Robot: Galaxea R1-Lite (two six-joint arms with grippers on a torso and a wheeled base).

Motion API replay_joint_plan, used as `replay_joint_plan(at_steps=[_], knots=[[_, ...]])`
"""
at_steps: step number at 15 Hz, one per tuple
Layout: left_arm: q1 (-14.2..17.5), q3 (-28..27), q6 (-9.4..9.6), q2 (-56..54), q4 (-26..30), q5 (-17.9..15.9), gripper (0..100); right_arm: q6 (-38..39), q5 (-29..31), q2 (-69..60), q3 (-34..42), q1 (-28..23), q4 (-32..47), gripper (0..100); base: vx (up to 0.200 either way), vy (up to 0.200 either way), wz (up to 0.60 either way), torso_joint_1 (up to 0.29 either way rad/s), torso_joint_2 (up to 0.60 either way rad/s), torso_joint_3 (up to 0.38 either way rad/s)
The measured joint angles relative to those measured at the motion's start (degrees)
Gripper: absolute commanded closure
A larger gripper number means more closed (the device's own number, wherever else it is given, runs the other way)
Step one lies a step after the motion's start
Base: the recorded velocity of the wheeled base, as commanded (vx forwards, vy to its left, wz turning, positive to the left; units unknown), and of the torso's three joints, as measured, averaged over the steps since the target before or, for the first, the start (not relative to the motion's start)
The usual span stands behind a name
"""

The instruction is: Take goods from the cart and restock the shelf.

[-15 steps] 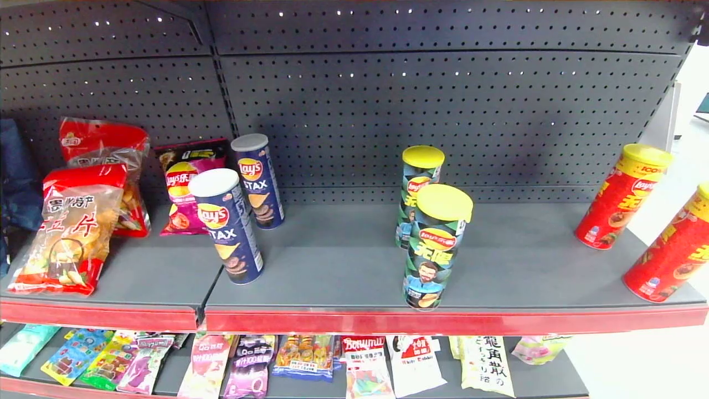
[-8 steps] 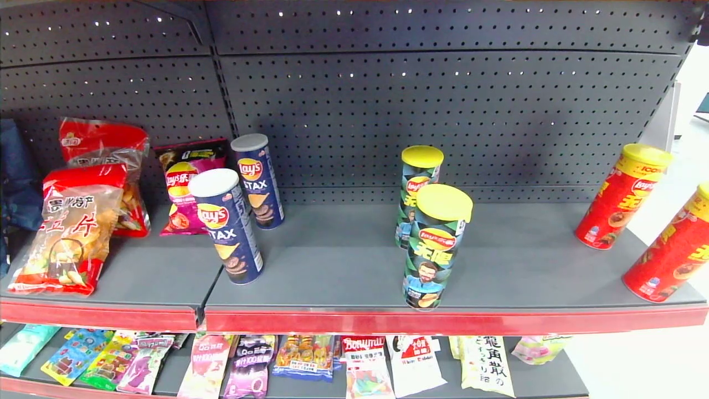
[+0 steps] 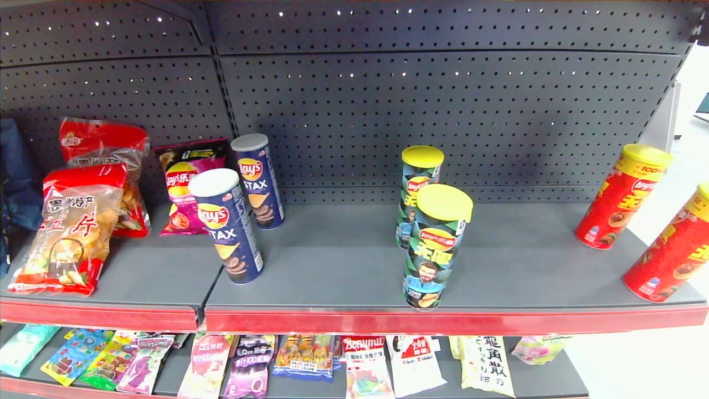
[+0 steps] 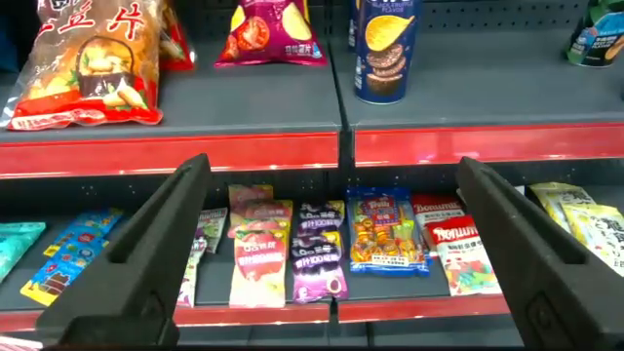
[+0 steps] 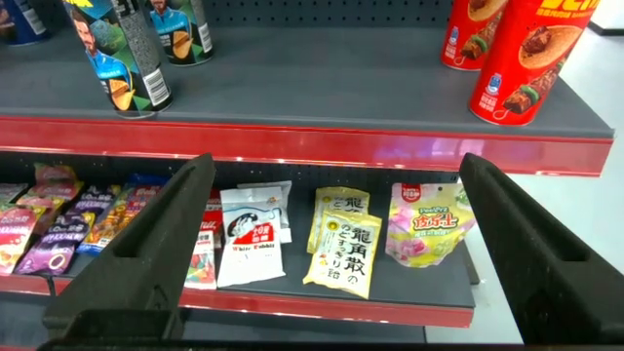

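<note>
The grey shelf with a red front lip holds upright crisp cans: two dark blue ones at the left, two green ones with yellow lids in the middle, two red ones at the right. Snack bags lean at the far left. My left gripper is open with nothing between its fingers, facing the lower shelf below the front blue can. My right gripper is also open with nothing in it, facing the lower shelf under the green cans and the red cans.
A lower shelf carries a row of small flat snack packets. A perforated dark back panel stands behind the cans. Bare shelf space lies between the blue and green cans and between the green and red cans.
</note>
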State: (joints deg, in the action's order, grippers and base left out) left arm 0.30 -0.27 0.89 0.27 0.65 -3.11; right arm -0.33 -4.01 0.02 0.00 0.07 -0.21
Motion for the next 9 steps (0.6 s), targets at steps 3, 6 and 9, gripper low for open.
replay_joint_plan(at_steps=[3,6,9], knots=[[0.0,0.0,-0.02,0.0,0.0,0.0,0,-0.5,-0.3,0.0,0.0,0.0,0.0,0,0.0,0.0,0.0,0.0,0.0,0.0],[0.0,0.0,-0.02,0.0,0.0,0.0,0,-0.4,0.0,0.0,0.0,0.0,0.0,0,0.0,0.0,0.0,0.0,0.0,0.0],[0.0,0.0,0.0,0.0,0.0,0.0,0,0.6,0.0,0.0,0.0,0.0,0.0,0,0.0,0.0,0.0,0.0,0.0,0.0]])
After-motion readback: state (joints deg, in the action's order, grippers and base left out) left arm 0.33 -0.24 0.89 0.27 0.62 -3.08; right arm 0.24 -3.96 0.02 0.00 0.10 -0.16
